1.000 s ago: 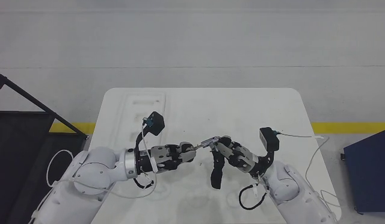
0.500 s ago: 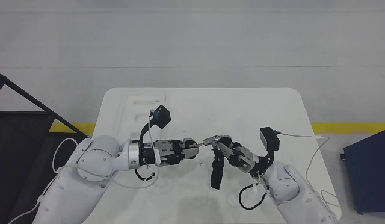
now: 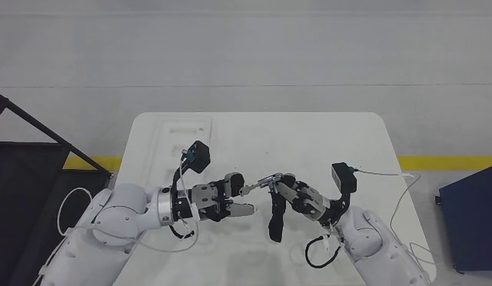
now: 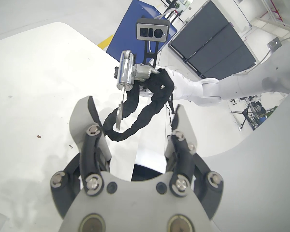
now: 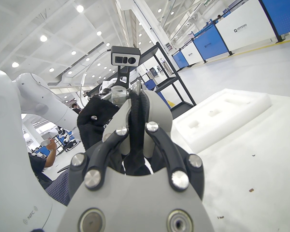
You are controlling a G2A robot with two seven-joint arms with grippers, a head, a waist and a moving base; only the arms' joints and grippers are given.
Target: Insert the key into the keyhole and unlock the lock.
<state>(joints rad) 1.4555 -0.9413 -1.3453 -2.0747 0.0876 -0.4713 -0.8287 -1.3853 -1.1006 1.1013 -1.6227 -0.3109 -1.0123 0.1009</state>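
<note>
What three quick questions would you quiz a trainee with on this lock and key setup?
1. True or false: the left end effector is shut on the key.
2. How does the key stand to the lock? A. apart from it. B. its blade is in the keyhole. C. lying under it.
3. Short answer: which end effector holds the lock off the table?

Key:
1. False. Its fingers are open and the key hangs from the lock.
2. B.
3. The right end effector, shut on the lock's black cable.
</note>
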